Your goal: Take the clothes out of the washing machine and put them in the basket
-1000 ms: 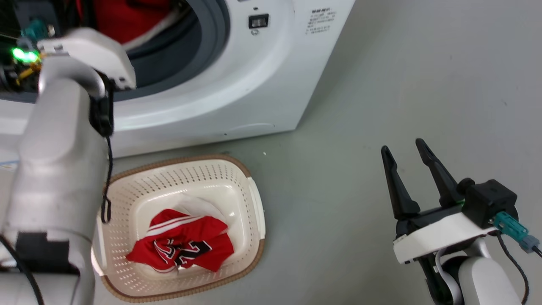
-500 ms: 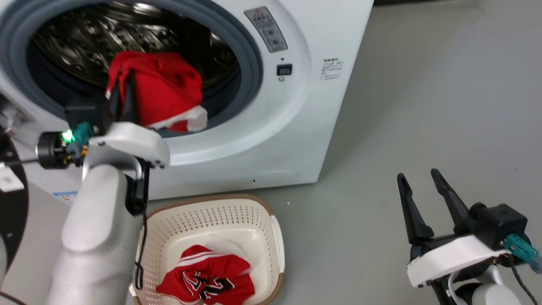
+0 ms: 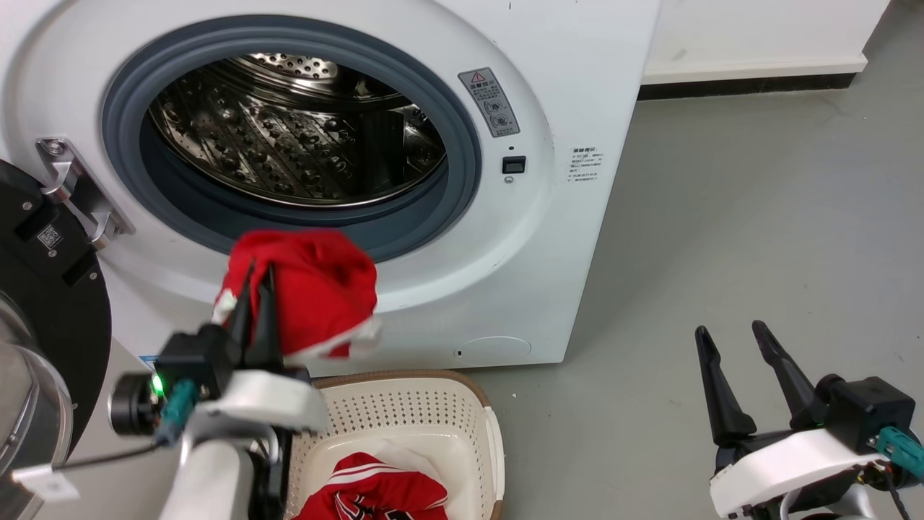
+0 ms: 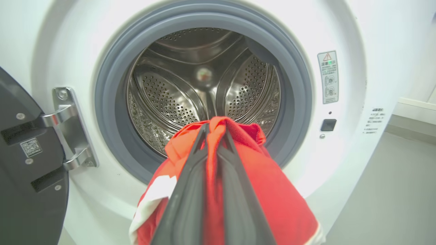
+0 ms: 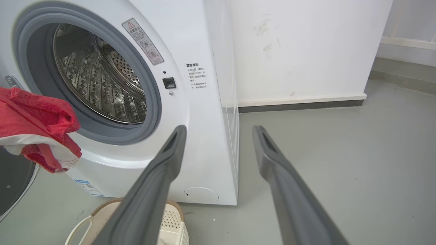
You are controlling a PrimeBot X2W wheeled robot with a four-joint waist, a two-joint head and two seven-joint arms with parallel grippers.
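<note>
Grey floor point(image 3: 722, 217), white wall behind. Washing machine point(image 3: 563, 87) — door point(image 3: 43, 303) swung open to its left. Left gripper point(image 3: 260, 273): fingers pinched together on red garment point(image 3: 317, 289), held outside the porthole's lower rim, higher than the basket point(image 3: 404, 412). Second red garment point(image 3: 382, 495) lies in the basket. Right gripper point(image 3: 730, 328) — fingers spread wide, holding nothing, over the floor, well apart from the machine.

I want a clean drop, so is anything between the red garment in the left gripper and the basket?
Nothing visible does. The red garment hangs from the shut left gripper before the washing machine, above the far rim of the open basket.
</note>
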